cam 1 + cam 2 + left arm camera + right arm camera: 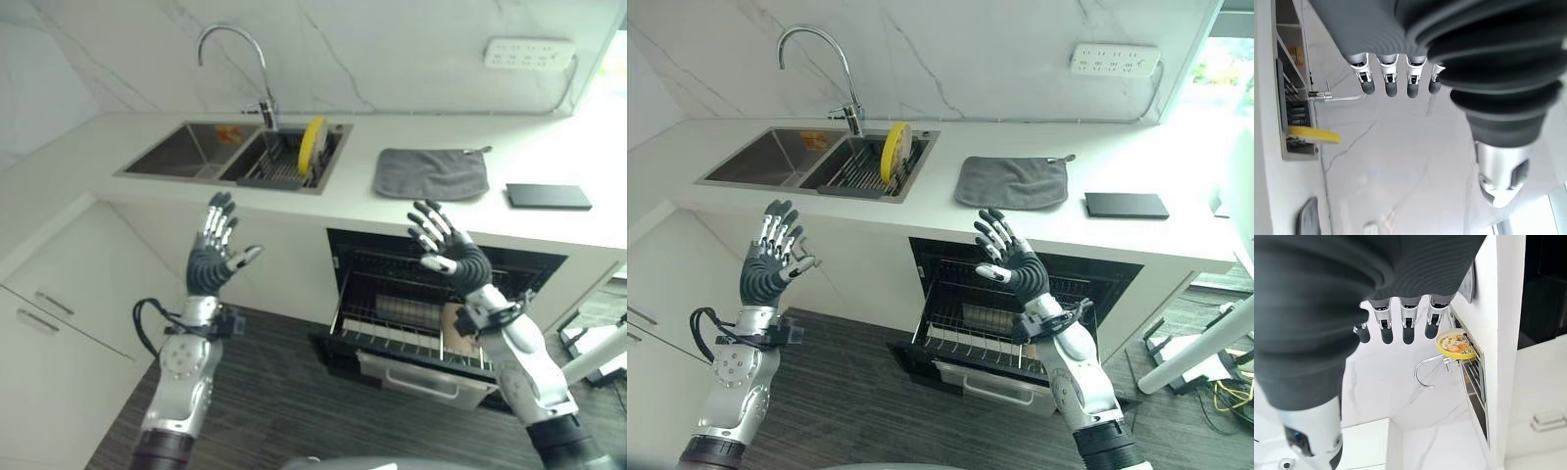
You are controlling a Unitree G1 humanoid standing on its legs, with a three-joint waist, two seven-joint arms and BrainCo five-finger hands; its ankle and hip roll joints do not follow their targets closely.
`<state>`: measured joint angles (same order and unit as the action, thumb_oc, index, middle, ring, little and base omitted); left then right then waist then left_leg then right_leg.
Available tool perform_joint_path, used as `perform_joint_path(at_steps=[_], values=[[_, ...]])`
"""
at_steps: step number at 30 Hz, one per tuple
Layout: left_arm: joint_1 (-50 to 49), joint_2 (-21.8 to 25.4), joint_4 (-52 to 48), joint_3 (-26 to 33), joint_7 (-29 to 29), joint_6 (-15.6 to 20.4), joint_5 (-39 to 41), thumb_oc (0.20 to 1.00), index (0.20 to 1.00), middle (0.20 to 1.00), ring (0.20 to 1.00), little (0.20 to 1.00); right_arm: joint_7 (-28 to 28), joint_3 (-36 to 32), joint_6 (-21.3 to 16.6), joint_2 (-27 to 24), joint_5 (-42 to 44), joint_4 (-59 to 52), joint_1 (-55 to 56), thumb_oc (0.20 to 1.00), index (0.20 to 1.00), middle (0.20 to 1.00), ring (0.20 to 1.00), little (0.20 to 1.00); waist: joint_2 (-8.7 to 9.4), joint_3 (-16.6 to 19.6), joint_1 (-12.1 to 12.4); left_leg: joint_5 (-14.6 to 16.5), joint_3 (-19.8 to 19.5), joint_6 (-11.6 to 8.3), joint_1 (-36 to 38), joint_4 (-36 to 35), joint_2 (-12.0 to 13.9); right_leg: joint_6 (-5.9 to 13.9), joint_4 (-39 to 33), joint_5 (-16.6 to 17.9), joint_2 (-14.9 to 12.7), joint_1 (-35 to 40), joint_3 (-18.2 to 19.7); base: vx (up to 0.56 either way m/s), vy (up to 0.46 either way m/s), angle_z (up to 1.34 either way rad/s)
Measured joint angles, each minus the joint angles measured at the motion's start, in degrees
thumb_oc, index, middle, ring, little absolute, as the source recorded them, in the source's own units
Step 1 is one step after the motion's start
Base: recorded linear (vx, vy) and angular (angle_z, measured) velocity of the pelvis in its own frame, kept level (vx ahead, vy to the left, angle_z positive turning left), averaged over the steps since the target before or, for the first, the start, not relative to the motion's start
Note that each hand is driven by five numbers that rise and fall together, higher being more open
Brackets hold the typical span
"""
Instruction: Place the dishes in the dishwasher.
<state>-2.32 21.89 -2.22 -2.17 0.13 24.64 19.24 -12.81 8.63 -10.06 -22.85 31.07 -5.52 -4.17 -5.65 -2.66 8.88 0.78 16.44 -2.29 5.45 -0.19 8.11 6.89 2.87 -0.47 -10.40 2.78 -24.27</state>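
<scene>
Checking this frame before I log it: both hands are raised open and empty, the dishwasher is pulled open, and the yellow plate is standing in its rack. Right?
Not quite. The yellow plate stands on edge in the sink, in its right basin's rack, as the left eye view shows. The rest holds: left hand and right hand are raised, open and empty, and the dishwasher is pulled open.

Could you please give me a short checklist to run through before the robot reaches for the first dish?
1. Left hand free: ok, fingers spread, holding nothing.
2. Right hand free: ok, fingers spread, holding nothing.
3. Dish located: ok, yellow plate stands on edge in the sink rack.
4. Dishwasher open: ok, its lower rack is pulled out.
5. Free slot in that rack: cannot tell, something already sits in it.
6. Hands near the plate: not ok, both are raised in front of the counter, well short of the sink.
</scene>
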Motion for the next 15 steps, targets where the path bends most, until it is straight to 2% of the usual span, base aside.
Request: perform_joint_path(at_steps=[4,7,9,10,11,12,13,14,15], values=[[0.25,0.04,0.01,-0.18,-3.27,-2.42,1.69,1.000,1.000,1.000,1.000,1.000,4.13,-0.26,-3.22,-0.75,-5.02,0.08,-0.14,1.000,1.000,1.000,1.000,1.000,-0.31,-0.13,-0.63,0.01,0.71,0.01,1.05,-0.87,-0.28,0.31,-2.62,1.20,0.31,1.50,0.17,0.01,0.001,-0.07],[0.58,0.05,0.15,-0.31,-3.52,-4.11,2.11,1.000,1.000,1.000,1.000,1.000,6.39,-0.32,-5.03,-0.71,-5.23,0.56,-0.07,1.000,1.000,1.000,1.000,1.000,-0.12,-0.27,-1.28,0.05,2.29,0.08,1.65,-0.77,-0.36,0.44,-3.64,1.69,0.83,1.94,1.02,-0.01,0.044,-0.15],[1.84,0.43,0.92,-1.54,-3.05,-4.63,2.10,1.000,1.000,1.000,1.000,1.000,6.57,-0.37,-6.05,-0.74,-5.28,0.65,-0.19,1.000,1.000,1.000,1.000,1.000,0.61,-1.09,-2.04,0.04,3.47,0.05,0.41,2.91,-0.26,0.70,-3.47,1.11,0.53,1.56,1.56,-0.10,0.299,-0.17],[3.75,1.26,1.31,-2.30,-2.68,-4.76,2.10,1.000,1.000,1.000,1.000,1.000,6.92,-0.25,-6.22,-0.77,-5.29,1.52,-1.48,1.000,1.000,1.000,1.000,1.000,3.29,-3.33,-2.23,0.01,2.35,-0.04,-5.54,15.49,0.35,-1.38,-0.26,-1.08,-1.37,-0.37,3.22,-0.21,0.856,-0.78],[3.25,1.38,1.19,-1.91,-2.50,-4.60,2.08,1.000,1.000,1.000,1.000,1.000,6.94,-0.05,-7.40,-0.81,-5.12,5.10,-5.34,1.000,1.000,1.000,1.000,1.000,5.04,-4.88,-1.53,1.28,-6.89,-0.87,-12.92,28.74,0.81,-1.87,4.95,-1.42,-2.85,-3.72,7.58,-0.20,0.910,-1.04],[2.68,1.65,1.09,-2.03,-2.81,-4.62,2.05,1.000,1.000,1.000,1.000,1.000,7.02,-0.34,-7.80,-0.52,-5.03,6.34,-6.38,1.000,1.000,1.000,1.000,1.000,4.33,-4.92,-1.64,2.02,-9.93,-1.21,-13.16,26.55,1.60,-1.59,6.00,-1.29,-2.71,-4.25,8.49,-0.12,0.802,-0.98],[2.81,1.33,1.03,-1.94,-3.23,-4.53,2.06,1.000,1.000,1.000,1.000,1.000,6.99,-1.50,-9.20,-0.22,-5.00,8.13,-6.65,1.000,1.000,1.000,1.000,1.000,3.06,-4.94,-3.19,2.82,-12.41,-2.53,-13.58,23.73,3.05,-1.33,7.05,-1.96,-2.42,-4.26,8.34,-0.08,0.535,-0.33],[2.86,1.33,1.02,-1.97,-3.24,-4.53,2.06,1.000,1.000,1.000,1.000,1.000,7.04,-1.55,-9.18,-0.22,-4.99,8.12,-6.64,1.000,1.000,1.000,1.000,1.000,3.00,-4.99,-3.22,2.82,-12.39,-2.49,-13.53,23.28,3.08,-1.32,7.26,-2.11,-2.44,-4.31,8.31,-0.11,0.586,-0.29],[3.00,1.37,0.50,-2.46,-3.58,-4.47,1.98,1.000,1.000,1.000,1.000,1.000,7.51,-3.13,-9.23,-0.64,-3.23,7.67,-6.27,1.000,1.000,1.000,1.000,1.000,2.08,-5.07,-3.48,2.63,-11.84,-1.39,-11.64,16.58,4.52,-1.16,10.75,-4.06,-3.58,-6.29,9.61,-0.10,0.421,-0.26]])
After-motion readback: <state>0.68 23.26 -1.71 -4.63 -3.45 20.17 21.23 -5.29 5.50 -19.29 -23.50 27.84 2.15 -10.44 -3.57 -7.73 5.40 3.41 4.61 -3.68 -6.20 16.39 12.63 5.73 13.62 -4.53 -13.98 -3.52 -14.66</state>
